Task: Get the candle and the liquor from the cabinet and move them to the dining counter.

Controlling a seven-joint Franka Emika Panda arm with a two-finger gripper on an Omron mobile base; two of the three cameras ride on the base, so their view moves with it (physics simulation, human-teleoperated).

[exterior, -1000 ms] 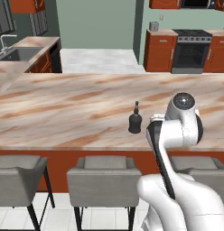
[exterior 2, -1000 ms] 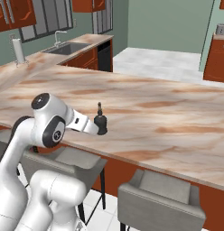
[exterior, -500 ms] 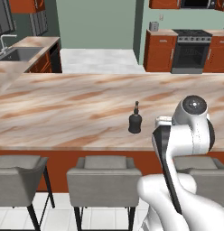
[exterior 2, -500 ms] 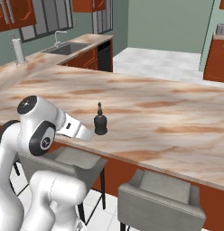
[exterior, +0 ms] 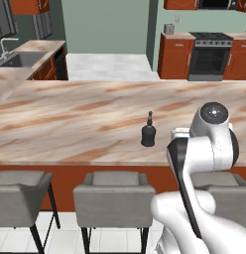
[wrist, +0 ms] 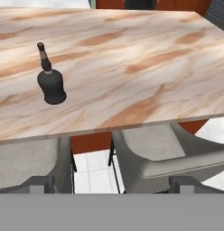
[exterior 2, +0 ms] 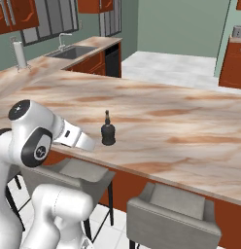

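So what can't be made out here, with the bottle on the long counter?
- Liquor cap: too small in both base views to read.
- Dining counter: its right end is cut off by the frame edge in the left base view.
- Stools: legs cut off at the bottom edge of the hand view.

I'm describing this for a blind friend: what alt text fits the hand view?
A small black liquor bottle with a brownish cap stands upright on a long marble-look dining counter, near its front edge. Below the edge, grey stool seats stand on a white tiled floor, and the open gripper's dark fingertips rise at the bottom.
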